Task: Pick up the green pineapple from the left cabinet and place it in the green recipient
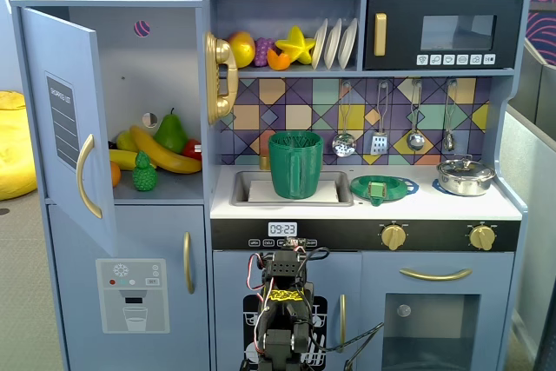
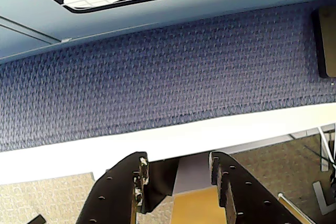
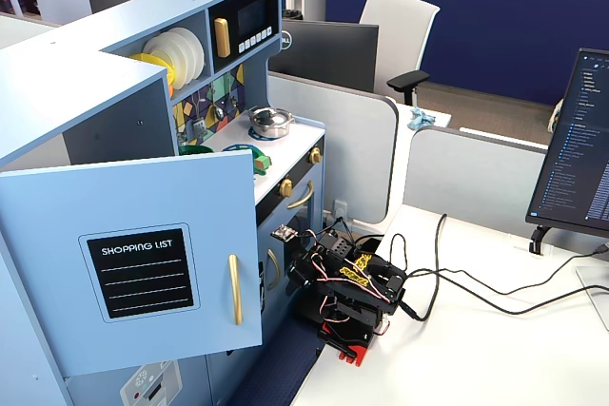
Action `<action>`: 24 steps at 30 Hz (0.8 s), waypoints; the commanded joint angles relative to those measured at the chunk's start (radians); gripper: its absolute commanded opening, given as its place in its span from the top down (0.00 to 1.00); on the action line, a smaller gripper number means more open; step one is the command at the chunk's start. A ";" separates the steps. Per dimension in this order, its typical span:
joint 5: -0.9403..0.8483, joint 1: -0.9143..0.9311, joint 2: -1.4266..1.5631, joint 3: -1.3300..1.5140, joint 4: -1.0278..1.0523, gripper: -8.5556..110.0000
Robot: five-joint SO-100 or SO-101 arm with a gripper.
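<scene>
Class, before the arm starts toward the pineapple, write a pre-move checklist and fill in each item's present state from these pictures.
1. Cabinet door open: ok.
2. Pineapple visible at the shelf front, beside the banana: ok.
3. Gripper empty, fingers apart: ok.
4. Gripper near the pineapple: not ok; the arm sits folded low in front of the kitchen.
5. Recipient upright in the sink, mouth open: ok.
6. Door clear of the arm's path: cannot tell.
</scene>
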 commanded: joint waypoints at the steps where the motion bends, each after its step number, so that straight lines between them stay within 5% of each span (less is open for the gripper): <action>1: -0.020 -0.014 -0.011 -0.003 0.210 0.93; 11: -0.052 -0.072 -0.012 -0.005 0.176 0.93; 14: -0.140 -0.167 -0.012 -0.005 -0.086 0.93; 19: -0.353 -0.465 -0.097 -0.017 -0.821 0.93; 24: -0.463 -0.736 -0.258 -0.302 -0.801 0.92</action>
